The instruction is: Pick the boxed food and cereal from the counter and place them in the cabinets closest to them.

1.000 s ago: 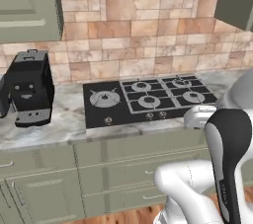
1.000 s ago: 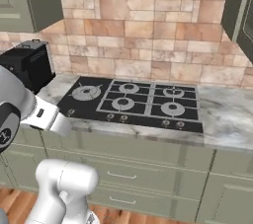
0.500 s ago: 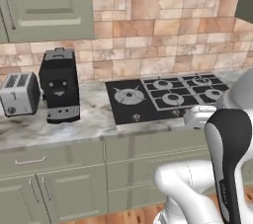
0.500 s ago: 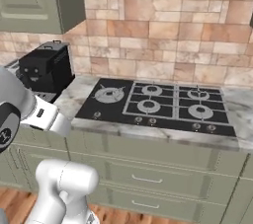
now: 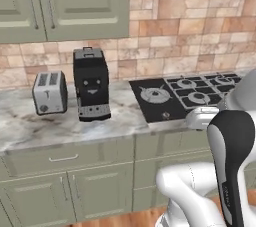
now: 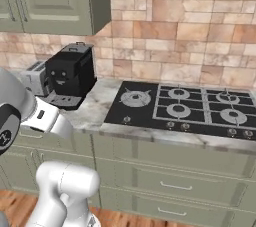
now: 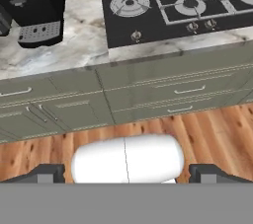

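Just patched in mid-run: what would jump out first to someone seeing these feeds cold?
The black coffee machine stands on the marble counter, with a silver toaster beside it, away from the black gas hob. Above them hang olive-green wall cabinets, doors closed. The gripper hangs open over the wood floor, in front of the lower drawers.

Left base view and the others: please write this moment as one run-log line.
base: facing counter | jaws: open, empty | black coffee machine beside silver toaster | olive-green wall cabinets: doors closed | boxed food, cereal: unseen
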